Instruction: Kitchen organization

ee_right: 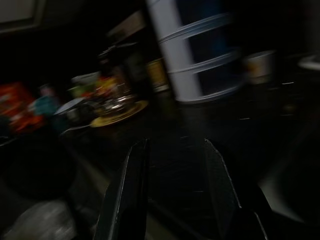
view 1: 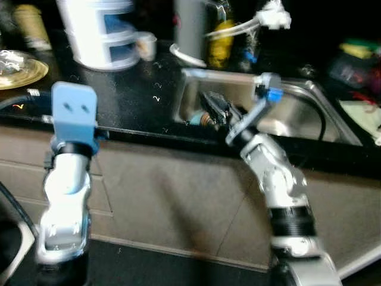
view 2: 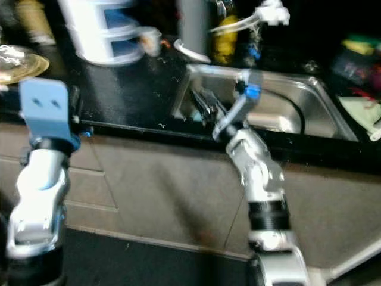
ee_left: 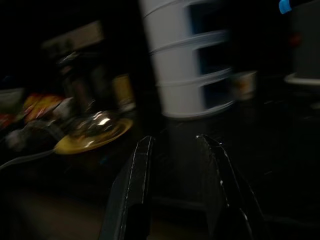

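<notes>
Nearest you, both silver arms rise from the bottom of the head views, blurred by motion. Your left gripper [ee_left: 175, 150] sits at the front edge of the black countertop [view 1: 128, 98]; in the head views a blue plate hides its fingers, but its wrist view shows the two black fingers [ee_left: 137, 175] parted with nothing between them. Your right gripper [view 1: 214, 107] reaches over the counter edge at the left end of the stainless sink [view 1: 297, 116]; its wrist view shows the fingers apart and empty too.

Just beyond that gripper, a small teal and brown object [view 1: 199, 119] lies in the sink; it is too blurred to name. Further back on the counter stands a white tiered container [view 1: 101, 30] with a small cup [view 1: 146, 44] beside it, and a yellow plate [view 1: 21, 68] carrying something shiny is cut off at the left edge. Behind the sink you can make out a grey jug [view 1: 190, 30] and a yellow bottle [view 1: 220, 42]; the colourful items at the far right are too smeared to tell.
</notes>
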`<state>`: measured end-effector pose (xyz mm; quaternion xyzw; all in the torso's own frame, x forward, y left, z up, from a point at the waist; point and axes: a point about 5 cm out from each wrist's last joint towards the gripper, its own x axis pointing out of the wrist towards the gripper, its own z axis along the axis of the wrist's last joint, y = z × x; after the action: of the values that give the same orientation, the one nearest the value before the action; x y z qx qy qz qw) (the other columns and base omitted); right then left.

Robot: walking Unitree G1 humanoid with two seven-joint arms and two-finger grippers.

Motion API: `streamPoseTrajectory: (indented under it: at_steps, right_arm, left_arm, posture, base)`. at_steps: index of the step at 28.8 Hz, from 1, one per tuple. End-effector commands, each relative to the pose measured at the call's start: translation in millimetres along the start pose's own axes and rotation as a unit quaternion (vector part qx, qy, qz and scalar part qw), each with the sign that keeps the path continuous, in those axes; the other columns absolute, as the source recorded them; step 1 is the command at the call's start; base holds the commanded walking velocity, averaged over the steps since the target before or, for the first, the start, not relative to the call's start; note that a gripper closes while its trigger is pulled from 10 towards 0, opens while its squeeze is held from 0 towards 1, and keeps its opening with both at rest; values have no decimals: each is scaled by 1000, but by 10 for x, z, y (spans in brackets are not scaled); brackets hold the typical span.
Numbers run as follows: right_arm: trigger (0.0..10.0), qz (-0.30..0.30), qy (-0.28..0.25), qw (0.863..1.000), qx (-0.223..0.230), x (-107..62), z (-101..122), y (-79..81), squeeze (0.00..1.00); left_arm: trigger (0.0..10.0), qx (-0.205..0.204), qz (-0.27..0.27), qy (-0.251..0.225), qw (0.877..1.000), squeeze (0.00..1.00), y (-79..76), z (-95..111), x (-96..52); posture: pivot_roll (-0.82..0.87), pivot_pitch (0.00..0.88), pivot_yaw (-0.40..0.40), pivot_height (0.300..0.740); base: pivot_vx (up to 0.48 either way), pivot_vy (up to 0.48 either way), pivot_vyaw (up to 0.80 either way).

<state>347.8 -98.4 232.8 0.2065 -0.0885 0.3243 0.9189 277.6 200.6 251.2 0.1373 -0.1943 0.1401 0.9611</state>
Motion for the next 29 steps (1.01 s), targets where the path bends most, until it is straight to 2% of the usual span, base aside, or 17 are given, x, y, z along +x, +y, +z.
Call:
streamPoseTrajectory:
  at_steps: [1,13,21,29]
  right_arm:
    - [10000,1,5,1000,-12,-27,-8,-10,0]
    - [10000,16,15,999,-31,-33,-35,30,0]
    - [10000,27,25,998,-48,-47,-77,60,0]
    - [10000,25,35,997,-69,-79,-89,15,0]
  left_arm:
    - [10000,-24,0,23,999,0,-17,-60,-28]
    - [10000,-45,7,41,998,0,44,-127,-46]
    - [10000,-54,-1,46,997,0,23,-149,-70]
    - [10000,-33,-27,51,998,0,-61,-219,-102]
  posture:
    - [84,0,-69,740]
    - [84,0,-68,740]
    - [81,0,-65,740]
    - [77,0,-69,740]
  base:
    - [0,0,775]
    - [0,0,775]
    - [0,0,775]
    - [0,0,775]
